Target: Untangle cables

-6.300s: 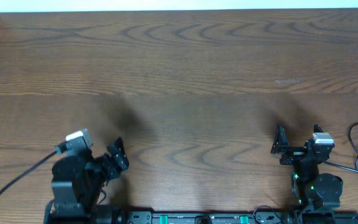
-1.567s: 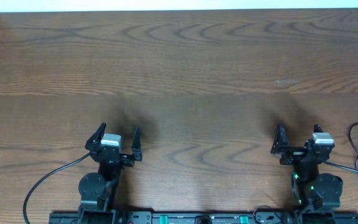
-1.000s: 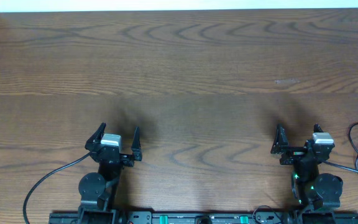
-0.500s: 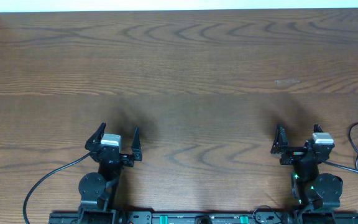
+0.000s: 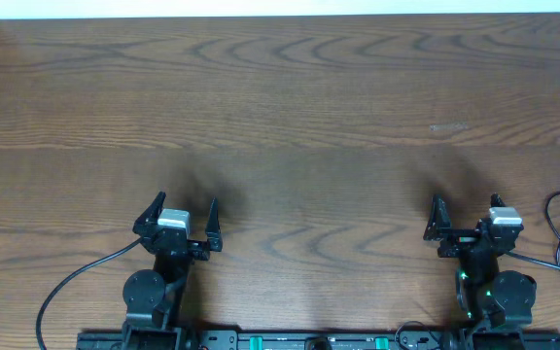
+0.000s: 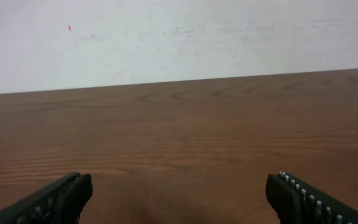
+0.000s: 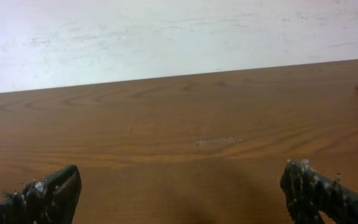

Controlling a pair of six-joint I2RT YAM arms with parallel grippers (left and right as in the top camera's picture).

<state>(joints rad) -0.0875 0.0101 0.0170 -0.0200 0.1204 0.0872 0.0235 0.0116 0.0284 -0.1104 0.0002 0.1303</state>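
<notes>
Black cables [image 5: 551, 205] lie at table [image 5: 280, 97] edge, near right gripper [image 5: 467, 210]

Brown wooden table [image 5: 290, 117] (1 pale scuff [image 5: 449, 126]) below a white wall [image 6: 179, 37].

Dark wood-grain table [image 5: 290, 107], pale scuff [image 5: 448, 126], black cables [image 5: 550, 208] at right edge

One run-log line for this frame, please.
left tool: open, empty | right tool: open, empty | both: at near edge of table | thin black cords: right edge, untouched
</notes>
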